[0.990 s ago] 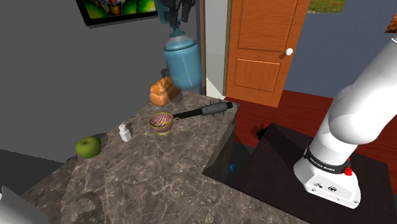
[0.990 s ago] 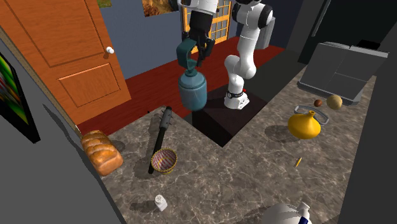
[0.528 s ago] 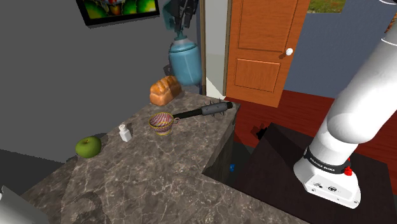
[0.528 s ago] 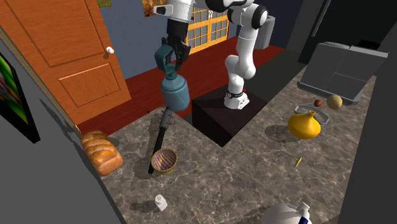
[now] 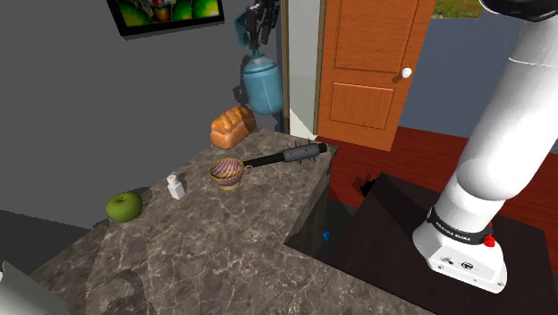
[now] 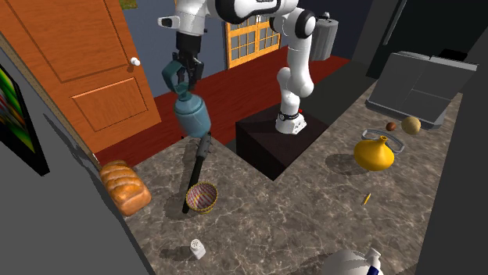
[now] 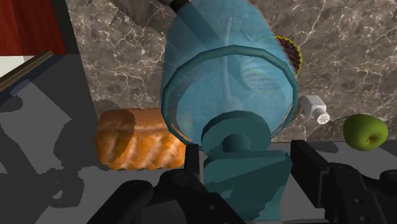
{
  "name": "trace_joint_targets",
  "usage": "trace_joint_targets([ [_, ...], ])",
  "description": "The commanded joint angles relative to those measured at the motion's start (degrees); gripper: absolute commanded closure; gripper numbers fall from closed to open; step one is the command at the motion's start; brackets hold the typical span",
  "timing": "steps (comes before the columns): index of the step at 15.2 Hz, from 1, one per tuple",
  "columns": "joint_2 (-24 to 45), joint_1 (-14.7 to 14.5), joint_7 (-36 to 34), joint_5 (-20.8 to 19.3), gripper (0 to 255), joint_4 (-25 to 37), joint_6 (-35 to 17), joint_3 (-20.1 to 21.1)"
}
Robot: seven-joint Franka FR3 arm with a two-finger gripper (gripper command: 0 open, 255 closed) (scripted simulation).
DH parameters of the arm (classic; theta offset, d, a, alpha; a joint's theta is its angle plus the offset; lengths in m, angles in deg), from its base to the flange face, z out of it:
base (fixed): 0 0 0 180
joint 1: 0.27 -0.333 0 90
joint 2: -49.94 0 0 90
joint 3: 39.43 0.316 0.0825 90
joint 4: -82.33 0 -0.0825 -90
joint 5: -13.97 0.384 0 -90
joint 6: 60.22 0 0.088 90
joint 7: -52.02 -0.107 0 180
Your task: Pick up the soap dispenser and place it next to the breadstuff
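The soap dispenser (image 5: 260, 82) (image 6: 192, 116) (image 7: 229, 83) is a translucent blue bottle with a teal pump head. It hangs in the air above the far end of the marble counter (image 5: 215, 242). My gripper (image 5: 257, 27) (image 6: 184, 74) (image 7: 245, 167) is shut on its pump head from above. The breadstuff, a brown loaf (image 5: 232, 126) (image 6: 124, 186) (image 7: 137, 140), lies on the counter by the wall, below and slightly to one side of the hanging bottle.
A small woven basket (image 5: 227, 170) (image 6: 202, 195), a black spiked club (image 5: 291, 155) (image 6: 198, 166), a white shaker (image 5: 176, 186) (image 7: 315, 108) and a green apple (image 5: 123, 206) (image 7: 365, 131) lie on the counter. An orange door (image 5: 371, 63) stands beyond. A yellow jug (image 6: 373, 153) sits farther off.
The arm has carried the dispenser away from the stand toward the wall, so it now hangs nearly over the loaf. Nothing on the counter has moved.
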Motion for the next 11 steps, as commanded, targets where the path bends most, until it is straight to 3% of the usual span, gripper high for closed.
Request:
trace_joint_targets([
  [1,2.7,0.8,1.7,0.0,255,2.0,-0.7,-0.8],
  [7,12.6,3.2,6.5,0.0,255,12.0,-0.2,-2.7],
  [11,21.0,4.6,9.3,-0.2,255,22.3,1.9,-3.6],
])
